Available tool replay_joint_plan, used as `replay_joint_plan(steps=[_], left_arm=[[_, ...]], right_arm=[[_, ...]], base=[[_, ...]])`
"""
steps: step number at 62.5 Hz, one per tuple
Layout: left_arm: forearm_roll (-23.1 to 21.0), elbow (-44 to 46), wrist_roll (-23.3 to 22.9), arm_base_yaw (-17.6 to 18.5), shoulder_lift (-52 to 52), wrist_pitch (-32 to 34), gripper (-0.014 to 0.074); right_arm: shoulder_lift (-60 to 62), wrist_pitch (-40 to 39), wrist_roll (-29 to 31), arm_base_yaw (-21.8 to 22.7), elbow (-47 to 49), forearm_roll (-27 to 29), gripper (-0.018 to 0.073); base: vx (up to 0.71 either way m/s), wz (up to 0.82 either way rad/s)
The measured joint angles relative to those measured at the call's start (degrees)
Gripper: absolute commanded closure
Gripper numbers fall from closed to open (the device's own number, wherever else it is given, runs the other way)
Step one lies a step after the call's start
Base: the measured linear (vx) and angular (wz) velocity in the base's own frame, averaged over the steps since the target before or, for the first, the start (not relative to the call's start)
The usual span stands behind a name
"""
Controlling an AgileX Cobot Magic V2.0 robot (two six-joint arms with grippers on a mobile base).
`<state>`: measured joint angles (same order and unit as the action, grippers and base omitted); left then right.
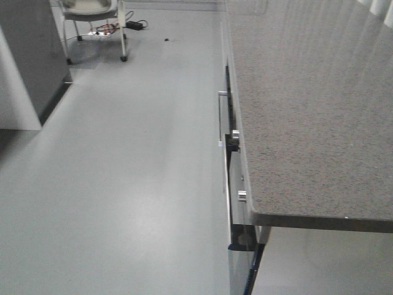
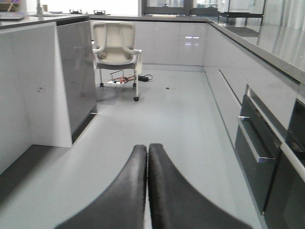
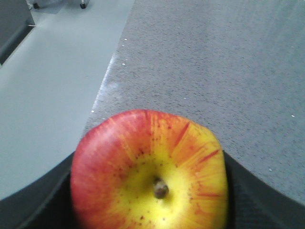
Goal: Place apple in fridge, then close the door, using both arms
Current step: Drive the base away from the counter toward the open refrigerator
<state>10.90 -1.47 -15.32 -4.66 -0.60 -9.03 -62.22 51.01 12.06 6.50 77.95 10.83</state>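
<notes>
**Apple clamped on the right, left closed on nothing**

Seen from the right wrist: the apple point(image 3: 150, 174), pinched between the two dark fingers point(image 3: 38, 205) of the right gripper point(image 3: 150, 200), spread just as wide as the fruit. Stem end turned toward the camera, yellow patch around the stem, red streaks toward the rim. Held over the speckled grey counter point(image 3: 214, 71), close to its edge, with pale floor point(image 3: 47, 95) off to the left. Not resting on the stone but raised well clear of it.

Seen from the left wrist: the left gripper point(image 2: 147, 181), fingers point(image 2: 128, 191) pressed flat together with nothing between them. Out over open floor, aimed down the kitchen aisle toward a white office chair point(image 2: 114, 43).

From the front: counter top, floor, and a metal handle point(image 1: 219, 117) on the fronts below the counter's edge.
</notes>
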Motion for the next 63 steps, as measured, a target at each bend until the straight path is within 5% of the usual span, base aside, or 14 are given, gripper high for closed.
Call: replay_joint_plan(steps=[63], left_arm=[[0.0, 0.0, 0.0, 0.0, 0.0, 0.0, 0.0603]], right_arm=[[0.0, 0.0, 0.0, 0.0, 0.0, 0.0, 0.0543]], base=[[-0.05, 0.51]])
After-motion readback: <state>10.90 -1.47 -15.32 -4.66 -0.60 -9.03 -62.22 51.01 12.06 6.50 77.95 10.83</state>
